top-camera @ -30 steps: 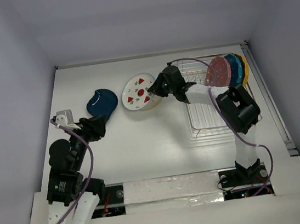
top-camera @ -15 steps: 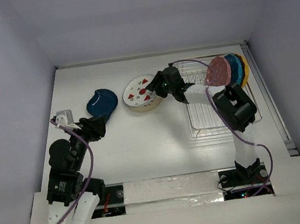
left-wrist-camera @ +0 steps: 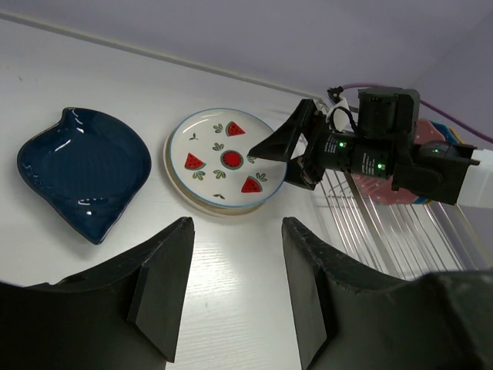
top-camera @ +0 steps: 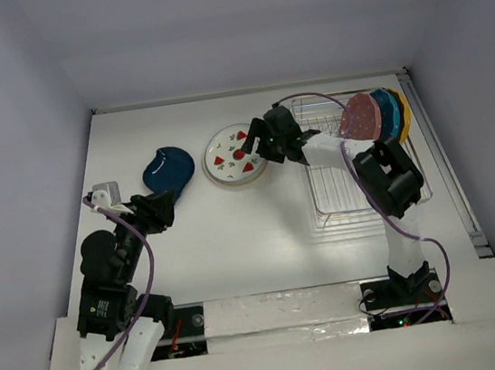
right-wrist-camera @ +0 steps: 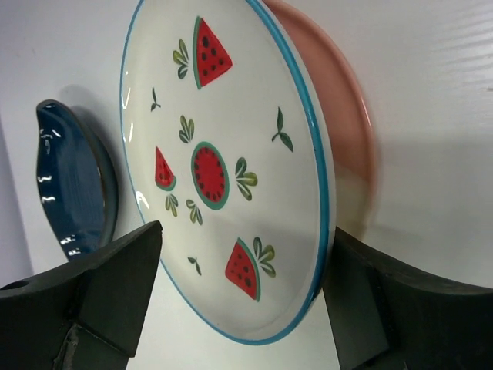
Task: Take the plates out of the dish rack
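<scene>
The white plate with red fruit marks (top-camera: pixel 231 156) (left-wrist-camera: pixel 223 160) (right-wrist-camera: pixel 223 169) lies on a cream-and-pink plate (right-wrist-camera: pixel 351 131) left of the dish rack (top-camera: pixel 352 164) (left-wrist-camera: pixel 370 231). My right gripper (top-camera: pixel 252 145) (right-wrist-camera: pixel 245 231) is open at this plate's near rim, one finger on each side and daylight at the left one. A dark blue plate (top-camera: pixel 168 170) (left-wrist-camera: pixel 83 169) (right-wrist-camera: pixel 69 185) lies further left. Pink (top-camera: pixel 361 118), teal (top-camera: pixel 388 112) and yellow (top-camera: pixel 402 112) plates stand in the rack's far end. My left gripper (top-camera: pixel 163 205) (left-wrist-camera: pixel 237 223) hangs open and empty near the blue plate.
The wire rack takes up the right side of the white table (top-camera: pixel 235 232). A raised rail (top-camera: pixel 440 160) runs along the table's right edge. My right arm (top-camera: pixel 393 184) reaches across the rack's near half.
My right gripper has set the fruit-marked plate flat onto the cream-and-pink one and opened its jaws wide. The left arm has stayed still.
</scene>
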You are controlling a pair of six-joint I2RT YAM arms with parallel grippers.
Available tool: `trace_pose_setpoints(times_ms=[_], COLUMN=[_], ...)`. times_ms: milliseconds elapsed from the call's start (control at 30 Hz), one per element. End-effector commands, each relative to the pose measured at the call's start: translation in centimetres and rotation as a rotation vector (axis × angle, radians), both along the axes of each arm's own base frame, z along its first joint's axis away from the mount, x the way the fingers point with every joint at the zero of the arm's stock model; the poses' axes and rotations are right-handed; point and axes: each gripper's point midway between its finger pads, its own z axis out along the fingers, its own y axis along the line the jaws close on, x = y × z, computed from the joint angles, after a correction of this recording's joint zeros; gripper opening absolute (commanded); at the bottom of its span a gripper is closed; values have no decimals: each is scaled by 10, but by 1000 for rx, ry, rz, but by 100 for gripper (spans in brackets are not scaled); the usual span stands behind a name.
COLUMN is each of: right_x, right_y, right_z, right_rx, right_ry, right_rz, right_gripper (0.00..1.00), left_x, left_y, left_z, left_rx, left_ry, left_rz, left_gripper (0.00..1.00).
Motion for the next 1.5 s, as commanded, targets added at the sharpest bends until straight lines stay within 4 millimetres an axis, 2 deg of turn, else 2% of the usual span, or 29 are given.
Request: trace_pose_setpoints(times_ms=[0,100,200,367,467,500,567,600,633,667,700,733,767,800,833,867,900,933,967,1000,1033,1067,1133,1200,1267,1333,1467], right_x=[7,2,-2,-6,-11,-16,-22,-25,-31,-33,-36,-45,-44,-47,-54,-56,-61,-65,-74,-79,-83,-86,-85,-78,-70,-61,-47], right_y=[-10,-12,-23,-26,-29,-27,-32,-35,-44,-64,-78,-97,-126,-155,-178,-200,-217,-243,-265,-279,-298,-308,-317,-321,-321,-323,-335], right_z=[38,39,36,36,51,71,93,106,145,151,164,188,196,190,203,206,196,194,202,202,196,198,193,181,173,157,140], right_rx=[-122,-199,-271,-298,-295,-282,-277,-270,-250,-298,-325,-359,-430,-495,-514,-546,-582,-614,-639,-657,-686,-688,-705,-711,-704,-717,-746], right_ry=[-93,-96,-85,-81,-109,-146,-203,-233,-319,-344,-376,-426,-437,-407,-421,-415,-390,-365,-371,-361,-334,-332,-315,-282,-263,-226,-179], right_rz=[25,42,53,75,80,89,98,97,77,10,-34,-71,-175,-235,-290,-350,-379,-440,-510,-544,-581,-604,-611,-601,-599,-600,-632], right_gripper=[85,85,86,88,85,82,57,40,9,1,0,0,0,0,0,0,0,0,2,8,37,57,77,76,69,68,64], left_x=[-1,-1,-2,-2,-2,-2,-2,-2,-2,-2,-1,-1,-2,-2,-2,-2,-2,-3,-3,-3,-3,-2,-2,-2,-2,-1,0], left_y=[-1,0,0,1,2,2,1,1,1,1,1,1,1,0,0,0,0,0,-1,-1,-1,-2,-2,-2,-2,-1,-3], left_z=[14,15,16,17,17,17,17,16,17,16,16,16,16,16,17,17,17,17,17,17,17,16,16,16,16,15,14], left_rx=[-10,-12,-13,-12,-11,-12,-12,-12,-12,-12,-11,-11,-12,-11,-12,-11,-11,-11,-11,-11,-12,-10,-9,-9,-9,-8,-7], left_ry=[-61,-65,-68,-73,-75,-73,-73,-70,-72,-70,-69,-69,-70,-69,-73,-74,-74,-75,-75,-75,-77,-71,-71,-71,-71,-68,-62], left_rz=[-7,-5,-4,2,4,4,2,2,1,1,1,1,-1,-4,-4,-5,-5,-7,-10,-11,-13,-16,-19,-19,-16,-13,-18], left_gripper=[46,46,46,46,46,47,47,47,47,47,47,47,47,47,47,47,47,47,47,47,47,47,47,47,47,47,47])
